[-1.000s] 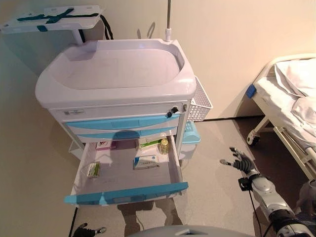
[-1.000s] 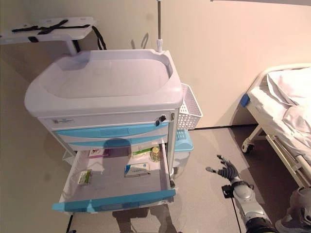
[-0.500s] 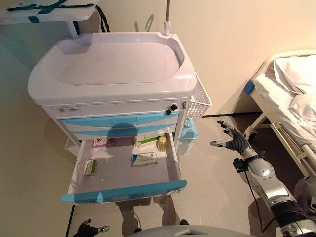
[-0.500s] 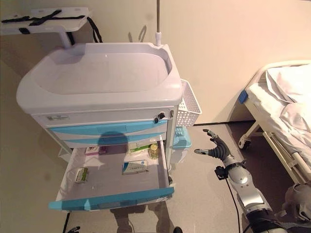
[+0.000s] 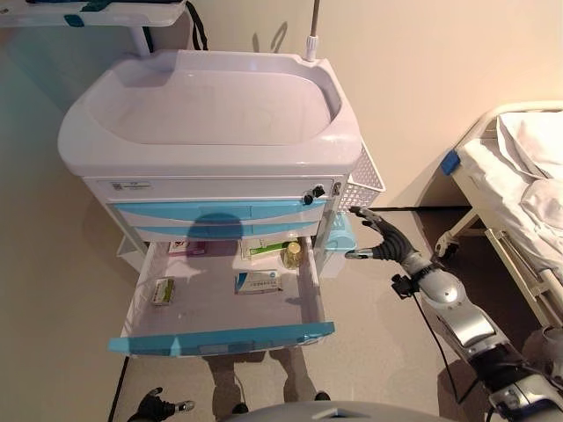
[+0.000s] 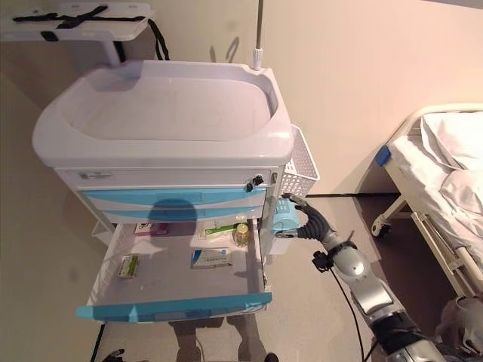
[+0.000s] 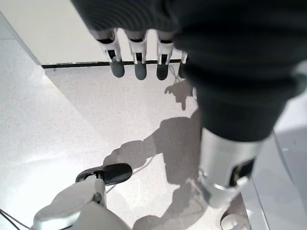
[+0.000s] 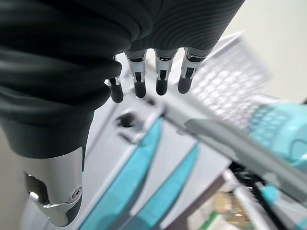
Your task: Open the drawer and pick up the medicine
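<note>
The cart's bottom drawer (image 5: 222,338) stands pulled out, its blue front toward me. Inside lie a white and blue medicine box (image 5: 259,282), a small green box (image 5: 163,291), a yellow bottle (image 5: 291,255) and a green and white box (image 5: 264,250) at the back. My right hand (image 5: 380,243) hovers open beside the cart's right side, level with the drawer's back corner and touching nothing. In the right wrist view its fingers (image 8: 160,81) are straight, pointing at the blue drawer fronts. My left hand (image 7: 139,67) hangs open low over the floor, holding nothing.
A white wire basket (image 5: 367,180) hangs on the cart's right side with a blue bin (image 6: 283,215) under it, close to my right hand. A hospital bed (image 5: 523,176) stands at the right. A shelf (image 6: 75,19) stands on a post fixed to the cart at upper left.
My right hand has risen from low over the floor and swung left to the cart's right side. The view has shifted slightly. The drawer's contents lie as before.
</note>
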Robot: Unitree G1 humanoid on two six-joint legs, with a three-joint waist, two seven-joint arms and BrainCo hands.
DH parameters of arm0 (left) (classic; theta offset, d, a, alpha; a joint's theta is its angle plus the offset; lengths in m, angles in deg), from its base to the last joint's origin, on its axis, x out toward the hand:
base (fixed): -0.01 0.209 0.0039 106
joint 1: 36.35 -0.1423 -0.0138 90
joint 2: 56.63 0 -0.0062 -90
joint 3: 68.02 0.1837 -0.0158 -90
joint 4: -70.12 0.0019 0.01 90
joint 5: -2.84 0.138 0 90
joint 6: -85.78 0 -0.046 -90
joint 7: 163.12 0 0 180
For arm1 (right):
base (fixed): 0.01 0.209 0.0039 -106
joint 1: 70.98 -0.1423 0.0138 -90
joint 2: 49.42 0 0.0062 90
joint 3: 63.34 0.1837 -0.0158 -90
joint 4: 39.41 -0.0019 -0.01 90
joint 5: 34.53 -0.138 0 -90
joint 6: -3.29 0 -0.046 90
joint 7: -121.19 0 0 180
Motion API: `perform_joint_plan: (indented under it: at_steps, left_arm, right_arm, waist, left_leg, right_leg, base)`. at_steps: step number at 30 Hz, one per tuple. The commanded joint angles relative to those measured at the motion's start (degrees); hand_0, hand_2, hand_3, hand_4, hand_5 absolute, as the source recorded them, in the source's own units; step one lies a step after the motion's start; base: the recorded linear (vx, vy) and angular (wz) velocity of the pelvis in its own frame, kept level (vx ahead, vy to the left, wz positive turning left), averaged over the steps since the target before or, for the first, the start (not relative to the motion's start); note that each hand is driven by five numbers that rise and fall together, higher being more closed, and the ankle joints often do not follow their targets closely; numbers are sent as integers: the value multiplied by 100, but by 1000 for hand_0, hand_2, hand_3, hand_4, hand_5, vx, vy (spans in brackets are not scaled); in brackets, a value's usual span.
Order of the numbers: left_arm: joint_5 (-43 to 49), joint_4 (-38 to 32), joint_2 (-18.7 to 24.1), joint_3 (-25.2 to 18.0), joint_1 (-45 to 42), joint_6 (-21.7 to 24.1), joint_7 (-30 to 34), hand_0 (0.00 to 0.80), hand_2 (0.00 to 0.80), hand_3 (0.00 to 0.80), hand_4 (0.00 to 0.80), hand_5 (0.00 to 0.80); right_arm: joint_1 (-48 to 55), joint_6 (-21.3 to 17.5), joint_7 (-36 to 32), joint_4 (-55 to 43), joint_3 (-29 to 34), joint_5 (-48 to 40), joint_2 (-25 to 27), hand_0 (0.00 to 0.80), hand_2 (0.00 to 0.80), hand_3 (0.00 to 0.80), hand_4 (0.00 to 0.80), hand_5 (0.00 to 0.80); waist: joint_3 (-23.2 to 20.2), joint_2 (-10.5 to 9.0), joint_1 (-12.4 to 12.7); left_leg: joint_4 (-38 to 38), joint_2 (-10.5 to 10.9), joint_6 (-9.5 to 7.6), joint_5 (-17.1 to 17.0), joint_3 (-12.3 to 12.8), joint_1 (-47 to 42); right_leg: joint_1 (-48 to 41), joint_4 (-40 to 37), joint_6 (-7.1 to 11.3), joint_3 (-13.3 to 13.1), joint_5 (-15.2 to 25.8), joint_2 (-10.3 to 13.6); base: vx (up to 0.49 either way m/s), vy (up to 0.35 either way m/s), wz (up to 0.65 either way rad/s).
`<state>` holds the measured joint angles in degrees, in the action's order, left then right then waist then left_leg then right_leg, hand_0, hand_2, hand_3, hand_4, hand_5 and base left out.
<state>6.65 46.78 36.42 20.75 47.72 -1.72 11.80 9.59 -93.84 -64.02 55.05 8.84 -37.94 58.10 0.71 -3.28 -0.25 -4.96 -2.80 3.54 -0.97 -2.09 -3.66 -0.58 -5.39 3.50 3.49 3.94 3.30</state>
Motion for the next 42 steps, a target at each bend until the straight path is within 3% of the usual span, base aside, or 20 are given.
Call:
perform_joint_plan:
  at_steps: [1,12,26,42]
  left_arm:
    - [317,285,378,78,199,55,-96,0,0,0,0,0]
    - [384,325,452,123,192,25,-108,0,0,0,0,0]
    - [283,347,681,-42,221,-12,-175,0,0,0,0,0]
    - [-5,187,1052,-177,607,-48,-473,0,0,0,0,0]
  right_arm:
    - [-354,-325,-13,-412,-158,-2,78,0,0,0,0,0]
    - [-1064,-282,-45,-403,-545,6,153,0,0,0,0,0]
    - [-1565,-242,-116,-660,-969,-223,-4,0,0,0,0,0]
    - [-1958,-284,38,-837,-1221,-375,-169,0,0,0,0,0]
  waist:
    - [-253,-349,159]
    - [-209,-467,272]
    - [106,-798,508]
    - [1086,-1062,693]
  left_leg:
    - [75,410,-333,30,-230,392]
    - [72,414,-333,1,-265,472]
    - [83,379,-315,-98,-351,736]
    - [403,376,-308,-179,-514,1389]
  right_leg:
    - [72,236,456,253,-126,227]
    - [148,239,462,270,-78,241]
    - [395,248,452,306,-2,174]
    - [906,412,395,352,57,89]
  base:
    - [0,0,0]
    - [-1,0,0]
    - [-15,-12,1]
    - [-71,-32,2]
